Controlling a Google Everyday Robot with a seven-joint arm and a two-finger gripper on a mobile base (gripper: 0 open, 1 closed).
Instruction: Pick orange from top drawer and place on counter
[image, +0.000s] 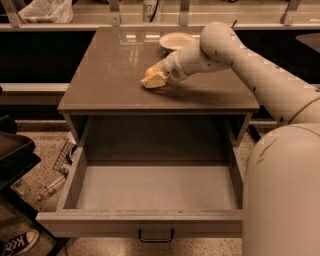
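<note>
The orange (149, 71) sits low over the middle of the counter (105, 75), between the cream fingers of my gripper (153, 79). The gripper reaches in from the right on the pale arm (250, 60) and is opening at the orange; I cannot tell whether the fruit touches the slab. The top drawer (155, 190) is pulled fully out below the counter, and its grey-brown inside holds nothing. Its dark handle (156, 235) shows on the front panel.
A cream shallow bowl (176, 40) stands at the back of the counter, just behind the gripper. A black cart (15, 150) and a shoe (17, 244) are at the left. A wire rack (65, 155) and bottles (50, 185) lie on the floor.
</note>
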